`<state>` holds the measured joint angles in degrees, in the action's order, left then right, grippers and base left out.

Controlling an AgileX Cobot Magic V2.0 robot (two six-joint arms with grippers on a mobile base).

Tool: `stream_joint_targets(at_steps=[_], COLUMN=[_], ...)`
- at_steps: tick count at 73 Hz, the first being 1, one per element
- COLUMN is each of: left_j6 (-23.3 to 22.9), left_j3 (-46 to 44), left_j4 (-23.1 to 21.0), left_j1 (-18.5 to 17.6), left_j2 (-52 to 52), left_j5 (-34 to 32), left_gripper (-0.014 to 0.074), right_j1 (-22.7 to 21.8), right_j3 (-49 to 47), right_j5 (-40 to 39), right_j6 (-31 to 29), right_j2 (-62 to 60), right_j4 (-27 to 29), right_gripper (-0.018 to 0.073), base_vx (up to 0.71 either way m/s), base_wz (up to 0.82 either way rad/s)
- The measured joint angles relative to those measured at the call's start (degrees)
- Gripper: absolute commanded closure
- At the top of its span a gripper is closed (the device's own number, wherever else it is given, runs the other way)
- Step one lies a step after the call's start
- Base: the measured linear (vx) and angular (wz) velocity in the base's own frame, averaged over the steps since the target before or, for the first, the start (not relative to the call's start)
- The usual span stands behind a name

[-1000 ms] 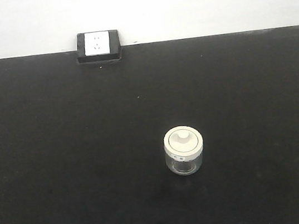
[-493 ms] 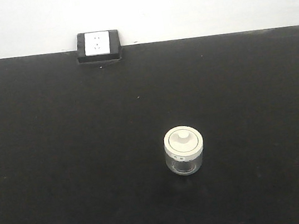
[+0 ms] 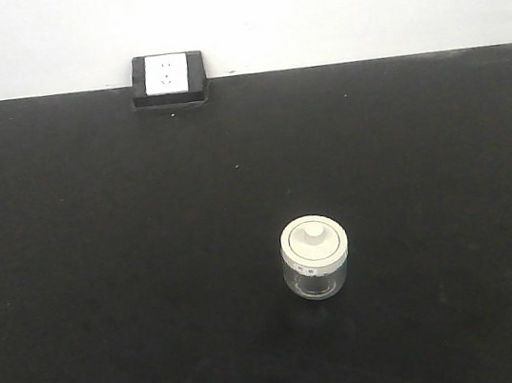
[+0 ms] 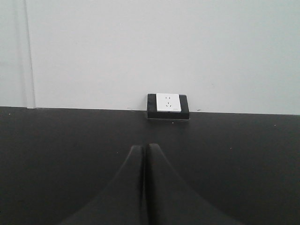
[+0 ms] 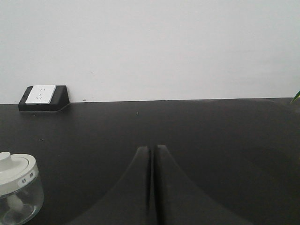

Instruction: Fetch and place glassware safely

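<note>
A: Where does the glass jar [image 3: 315,259] stand?

B: Upright on the black tabletop [image 3: 104,272], lid on. From the right wrist view, the jar [image 5: 18,192] sits ahead of the right gripper [image 5: 152,152] and off to its left, apart from it, nothing touching.

A: And that gripper's state?

B: Its two dark fingers [image 5: 138,187] are pressed together, only a thin seam between them, with nothing held.

A: The left one?

B: Same. The left gripper [image 4: 144,150] is clenched, fingers meeting, empty. The jar does not show in its view; straight ahead and slightly to the right of it lies a white power socket [image 4: 168,102] in a black housing, against the white wall [image 4: 140,47] at the tabletop's far edge.

A: Any detail on the jar?

B: A cream lid [image 5: 16,171] with a central knob, and a small label on the lid's rim; I cannot read it.
</note>
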<state>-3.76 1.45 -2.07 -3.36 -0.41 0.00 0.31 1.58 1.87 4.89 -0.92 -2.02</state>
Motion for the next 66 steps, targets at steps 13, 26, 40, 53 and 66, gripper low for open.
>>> stream_joint_targets(at_steps=[13, 26, 40, 53, 66], left_j6=[0.0, 0.0, 0.0, 0.05, 0.05], left_j3=[0.0, 0.0, 0.0, 0.0, 0.0], left_j4=[0.0, 0.0, 0.0, 0.0, 0.0], left_j1=[0.0, 0.0, 0.0, 0.0, 0.0], left_j2=[0.0, 0.0, 0.0, 0.0, 0.0], left_j5=[0.0, 0.0, 0.0, 0.0, 0.0], left_gripper=[0.0603, 0.0603, 0.0603, 0.0603, 0.0603], right_j1=[0.0, 0.0, 0.0, 0.0, 0.0], right_j3=[0.0, 0.0, 0.0, 0.0, 0.0], right_j5=[-0.01, -0.01, 0.04, 0.09, 0.09], right_j6=[-0.42, -0.42, -0.42, -0.43, -0.43], right_j2=[0.0, 0.0, 0.0, 0.0, 0.0], right_j4=[0.12, 0.12, 0.12, 0.12, 0.12], right_gripper=[0.0567, 0.0567, 0.0567, 0.0567, 0.0567], base_vx=[0.0, 0.0, 0.0, 0.0, 0.0], base_wz=[0.0, 0.0, 0.0, 0.0, 0.0])
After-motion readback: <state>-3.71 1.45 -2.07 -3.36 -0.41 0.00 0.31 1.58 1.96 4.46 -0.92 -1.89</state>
